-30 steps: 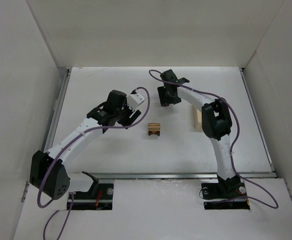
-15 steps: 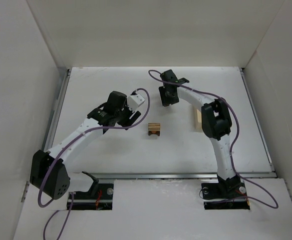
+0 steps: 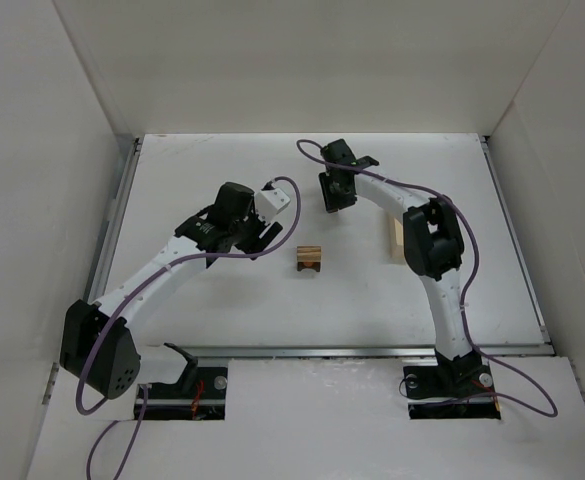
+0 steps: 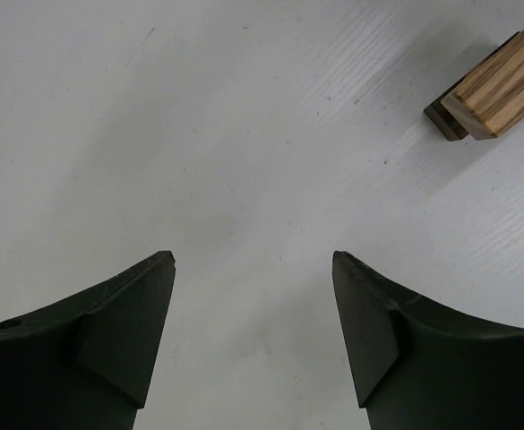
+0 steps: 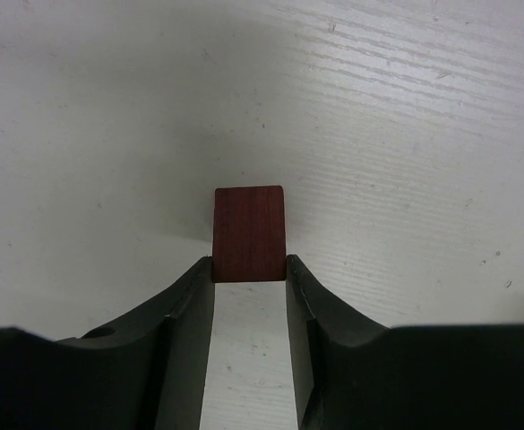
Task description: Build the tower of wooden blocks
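Observation:
The wood block tower [image 3: 311, 259] is a low stack at mid-table, a tan striped block [image 4: 499, 85] lying on a dark brown one [image 4: 442, 121]. My left gripper [image 3: 262, 238] hovers just left of it, open [image 4: 253, 260], with only bare table between its fingers. At the back of the table, my right gripper [image 3: 332, 200] is shut [image 5: 249, 266] on a small reddish-brown block [image 5: 249, 231]. The fingertips pinch the block's near end and it sticks out ahead of them, low over the table.
A pale cream box [image 3: 396, 243] stands right of the tower, partly hidden by the right arm's elbow [image 3: 430, 240]. White walls enclose the table on three sides, with metal rails along its left edge [image 3: 112, 230] and right edge [image 3: 517, 250].
The right gripper's jaws have closed onto the reddish-brown block. Neither arm has moved noticeably, and the tower is unchanged.

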Motion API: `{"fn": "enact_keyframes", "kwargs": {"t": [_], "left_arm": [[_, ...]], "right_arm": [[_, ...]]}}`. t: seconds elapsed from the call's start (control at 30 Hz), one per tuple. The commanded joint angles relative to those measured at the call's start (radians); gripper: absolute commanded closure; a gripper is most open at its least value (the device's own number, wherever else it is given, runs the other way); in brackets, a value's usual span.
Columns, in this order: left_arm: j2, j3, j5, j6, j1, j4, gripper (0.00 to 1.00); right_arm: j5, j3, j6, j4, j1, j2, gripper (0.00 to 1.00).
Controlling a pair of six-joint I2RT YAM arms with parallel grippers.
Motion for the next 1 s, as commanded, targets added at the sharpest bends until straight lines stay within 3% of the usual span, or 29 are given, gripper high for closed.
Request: {"fn": "enact_keyframes", "kwargs": {"t": [0.0, 0.2, 0.37, 0.47, 0.53, 0.6, 0.67, 0.73, 0.83, 0.9, 0.97], "left_arm": [[0.004, -0.012, 0.005, -0.003, 0.002, 0.025, 0.32], [0.004, -0.012, 0.005, 0.007, 0.002, 0.025, 0.32], [0.004, 0.000, -0.044, 0.028, 0.002, 0.025, 0.33], [0.004, 0.053, -0.122, 0.089, 0.002, 0.025, 0.34], [0.004, 0.086, -0.217, 0.141, 0.002, 0.040, 0.34], [-0.009, 0.098, -0.283, 0.279, 0.002, 0.101, 0.34], [-0.063, 0.078, -0.346, 0.411, -0.010, 0.267, 0.34], [-0.118, -0.007, -0.346, 0.644, -0.010, 0.441, 0.34], [-0.216, -0.141, -0.204, 0.929, -0.028, 0.815, 0.33], [-0.255, -0.183, -0.062, 1.006, -0.038, 1.033, 0.31], [-0.267, -0.213, 0.029, 1.054, -0.047, 1.133, 0.30]], "right_arm": [[-0.010, 0.025, -0.006, 0.028, -0.006, 0.007, 0.69], [-0.010, 0.035, -0.006, 0.008, -0.006, 0.007, 0.85], [-0.108, 0.168, 0.042, -0.123, -0.031, -0.060, 0.97], [-0.332, 0.190, 0.128, -0.147, -0.098, -0.167, 0.98], [-0.567, 0.138, 0.228, -0.090, -0.144, -0.274, 0.99], [-0.691, 0.030, 0.291, -0.003, -0.204, -0.341, 1.00], [-0.787, -0.020, 0.346, 0.024, -0.230, -0.419, 1.00], [-0.840, -0.072, 0.362, 0.047, -0.241, -0.462, 1.00], [-0.973, -0.161, 0.434, 0.146, -0.241, -0.566, 1.00], [-1.035, -0.207, 0.511, 0.203, -0.241, -0.649, 1.00], [-1.035, -0.259, 0.539, 0.249, -0.241, -0.724, 1.00]]}}
